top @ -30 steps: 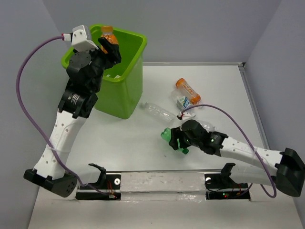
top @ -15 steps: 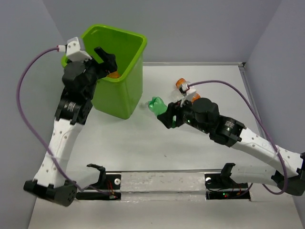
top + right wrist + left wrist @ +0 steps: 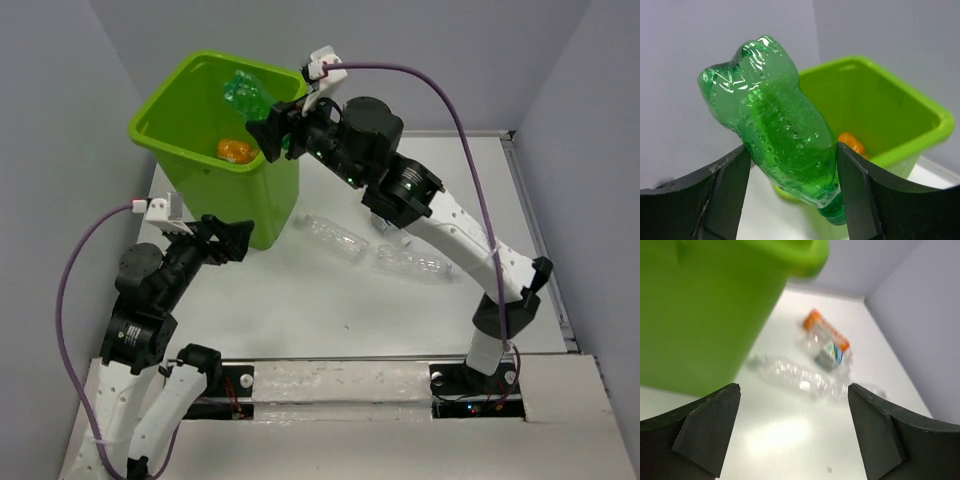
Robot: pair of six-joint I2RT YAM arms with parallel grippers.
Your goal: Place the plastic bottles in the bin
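Note:
The lime-green bin stands at the back left, with an orange bottle lying inside it. My right gripper is shut on a green plastic bottle and holds it over the bin's right rim. In the right wrist view the green bottle fills the space between the fingers, above the bin. My left gripper hangs open and empty low beside the bin's front wall. Three clear bottles lie on the table. An orange-capped bottle lies further back.
Grey walls close the table in at the back and on both sides. My right arm reaches across the table's middle, above the clear bottles. In the left wrist view the bin fills the left, and a clear bottle lies ahead.
My left gripper opened, dropped the orange bottle into the bin and drew back down beside it. My right arm lifted the green bottle from the table up over the bin.

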